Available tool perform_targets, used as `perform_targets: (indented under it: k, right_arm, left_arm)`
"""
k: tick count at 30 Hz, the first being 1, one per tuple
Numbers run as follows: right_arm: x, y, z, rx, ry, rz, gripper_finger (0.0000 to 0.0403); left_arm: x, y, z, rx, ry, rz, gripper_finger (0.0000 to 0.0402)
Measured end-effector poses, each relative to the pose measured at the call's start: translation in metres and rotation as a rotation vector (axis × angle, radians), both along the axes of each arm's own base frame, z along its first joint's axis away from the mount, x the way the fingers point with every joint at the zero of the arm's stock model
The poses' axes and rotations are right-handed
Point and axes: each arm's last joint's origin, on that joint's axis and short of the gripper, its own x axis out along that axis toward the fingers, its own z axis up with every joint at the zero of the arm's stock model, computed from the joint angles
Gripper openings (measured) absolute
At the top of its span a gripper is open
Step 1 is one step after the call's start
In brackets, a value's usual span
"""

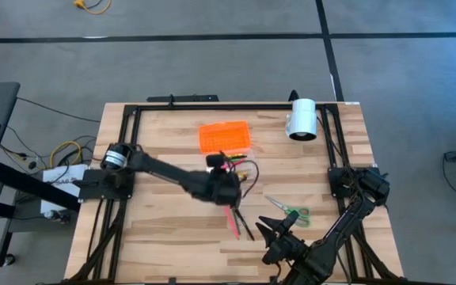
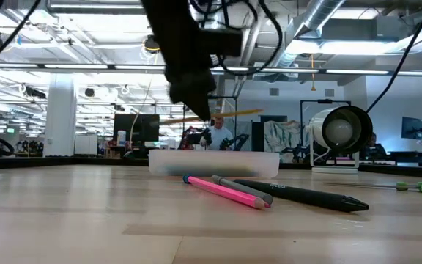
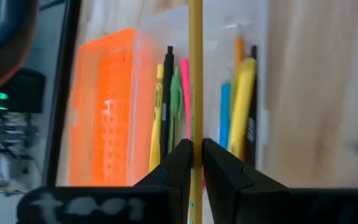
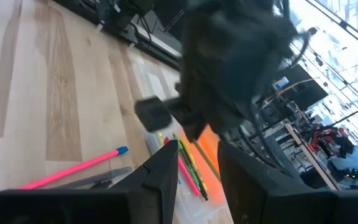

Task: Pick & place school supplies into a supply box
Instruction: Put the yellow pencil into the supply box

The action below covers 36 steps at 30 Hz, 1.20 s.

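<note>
1 yellow pencil (image 3: 196, 81) clamped in left tool (image 3: 196, 163) above supply box (image 3: 166, 93).

Three pens (image 2: 269, 192) lie loose on the bench (image 2: 86, 220), beside one pair of scissors (image 1: 290, 210). One box (image 1: 226, 138), one white cylinder (image 1: 301, 119).

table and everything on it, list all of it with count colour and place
supply box: one, clear, table centre-back, open
lid: one, orange ridged, lying beside the box
pens in the box: several; yellow, black, green, pink, blue, orange
yellow pencil: one, held above the open box
pens on the table: pink, grey and black, lying together in front of the box
scissors: one, green-handled, right of the loose pens
white cylinder: one, back right, on its side
table: one, light wood
left gripper: shut on the yellow pencil, over the box
right gripper: open, front right, waiting
</note>
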Motion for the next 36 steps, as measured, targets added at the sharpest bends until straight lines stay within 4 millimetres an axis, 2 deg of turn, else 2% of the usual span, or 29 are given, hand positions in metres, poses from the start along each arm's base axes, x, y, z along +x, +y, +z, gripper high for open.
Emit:
perform_targets:
  k: [7, 12, 20, 36]
  right_arm:
    - [-0.001, -0.001, -0.001, -0.008, 0.011, 0.0, 0.0108]
    - [-0.001, -0.001, -0.001, -0.011, 0.013, 0.001, 0.0108]
    - [-0.001, -0.001, -0.001, -0.012, 0.013, 0.001, 0.0108]
    - [-0.001, -0.001, -0.001, -0.012, 0.013, 0.001, 0.0108]
  left_arm:
    - [0.01, 0.043, -0.005, -0.109, -0.019, 0.07, 0.0027]
    - [0.012, 0.061, -0.006, -0.178, -0.035, 0.104, 0.0027]
    - [0.015, 0.068, -0.007, -0.303, -0.049, 0.087, 0.0027]
    - [0.016, 0.068, -0.006, -0.3, -0.047, 0.064, 0.0028]
